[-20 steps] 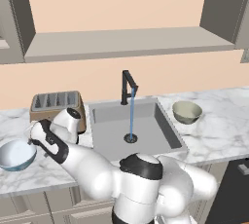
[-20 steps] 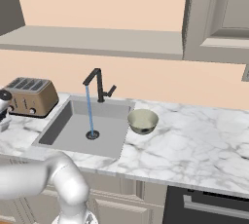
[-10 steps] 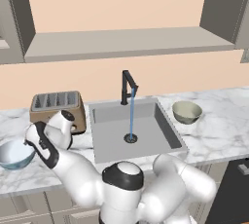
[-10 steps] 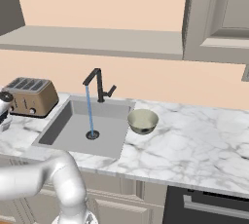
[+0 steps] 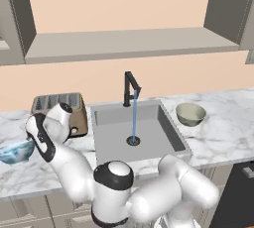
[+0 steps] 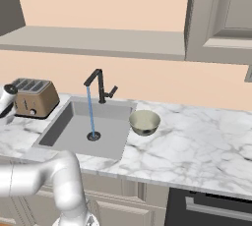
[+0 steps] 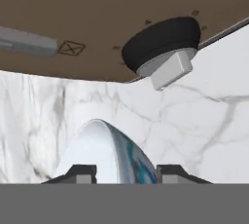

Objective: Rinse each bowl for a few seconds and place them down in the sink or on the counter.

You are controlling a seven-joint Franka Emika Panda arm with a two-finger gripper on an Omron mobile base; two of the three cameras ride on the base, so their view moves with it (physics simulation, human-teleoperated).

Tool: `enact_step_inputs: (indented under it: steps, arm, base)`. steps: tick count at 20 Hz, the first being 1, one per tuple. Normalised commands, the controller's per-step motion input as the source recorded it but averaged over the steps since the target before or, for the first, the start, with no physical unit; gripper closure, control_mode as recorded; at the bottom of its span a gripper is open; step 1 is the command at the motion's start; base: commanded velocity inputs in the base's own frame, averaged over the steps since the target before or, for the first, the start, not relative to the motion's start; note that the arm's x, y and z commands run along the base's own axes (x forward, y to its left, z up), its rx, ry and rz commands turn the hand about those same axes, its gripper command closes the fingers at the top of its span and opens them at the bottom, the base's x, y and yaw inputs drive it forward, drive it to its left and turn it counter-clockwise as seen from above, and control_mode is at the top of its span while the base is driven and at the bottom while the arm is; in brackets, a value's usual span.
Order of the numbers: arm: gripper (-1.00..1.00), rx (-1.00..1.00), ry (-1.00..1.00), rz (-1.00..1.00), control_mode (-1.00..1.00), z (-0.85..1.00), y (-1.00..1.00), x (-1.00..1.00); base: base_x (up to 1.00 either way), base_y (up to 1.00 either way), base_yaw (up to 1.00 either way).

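Your gripper point(image 7: 124, 172) sits astride the rim of the blue bowl point(image 7: 109, 152): in the hand view one fingertip point(image 7: 80, 173) stands on the white inner side of the wall and the other on the patterned blue outer side, both close in against it, and the lifted bowl shows that the pads hold the rim. The jaws stand partly closed, no wider than the wall plus a little. Beyond the rim you see veined counter point(image 7: 194, 121) and, above it, the brown side of the toaster point(image 7: 97, 18) with its black knob point(image 7: 160, 43) and a grey lever. In the left base view the blue bowl point(image 5: 15, 151) is tipped and lifted off the counter point(image 5: 30, 177) at the far left, just in front of and left of the toaster point(image 5: 59, 105), with the wrist bent down to it. The sink point(image 5: 149, 138) lies to the right of the toaster; the faucet point(image 5: 130, 88) runs a thin blue stream onto the drain point(image 5: 133, 141). The olive bowl point(image 5: 190, 114) stands upright on the counter just right of the sink, well apart from the gripper. The right base view shows the same olive bowl point(image 6: 144, 122) close to the sink's right edge.
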Motion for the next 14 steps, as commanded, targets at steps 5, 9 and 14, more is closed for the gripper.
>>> enact_step_inputs:
  steps: [5, 9, 14]
  arm:
    - [1.00, 0.03, 0.00, 0.00, -1.00, -0.24, 0.20, 0.09]
    - [1.00, 0.05, 0.00, 0.00, -1.00, -0.26, 0.23, 0.17]
    - [1.00, 0.02, -0.01, 0.00, -1.00, -0.09, 0.21, 0.07]
  base:
    - [0.00, 0.00, 0.00]
    - [0.00, 0.00, 0.00]
    - [0.00, 0.00, 0.00]
